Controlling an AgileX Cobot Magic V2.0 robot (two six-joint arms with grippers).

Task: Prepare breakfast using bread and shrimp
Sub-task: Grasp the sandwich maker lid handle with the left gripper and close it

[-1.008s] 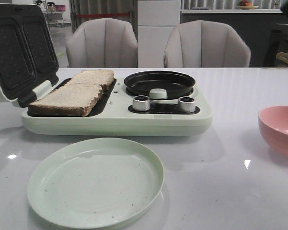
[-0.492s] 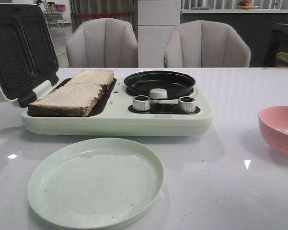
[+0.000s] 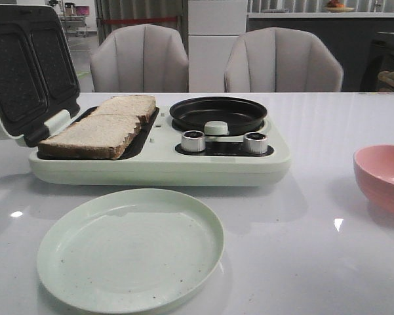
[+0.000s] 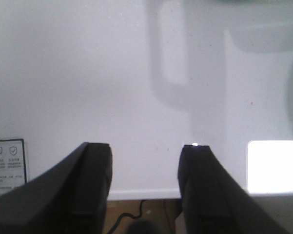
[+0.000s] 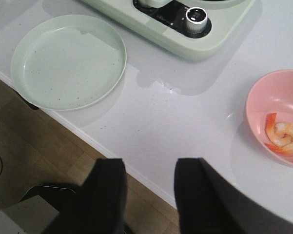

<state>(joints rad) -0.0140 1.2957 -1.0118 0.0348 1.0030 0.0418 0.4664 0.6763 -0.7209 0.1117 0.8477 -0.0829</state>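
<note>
we see both fingers parted, empty | bread (image 3: 101, 125) in the open press | shrimp (image 5: 283, 136) in pink bowl (image 5: 263, 105), at 2 o'clock of our right gripper (image 5: 148, 195) | right arm nearer; left gripper (image 4: 145, 187) over bare worktop (image 4: 87, 73)

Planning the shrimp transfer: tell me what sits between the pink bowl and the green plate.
Nothing. In the right wrist view, only bare white tabletop lies between the pink bowl, holding the shrimp, and the green plate. The front view shows the same.

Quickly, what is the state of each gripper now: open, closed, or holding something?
Left gripper: open, holding nothing, above the bare table.
Right gripper: open, holding nothing, near the table edge.
</note>
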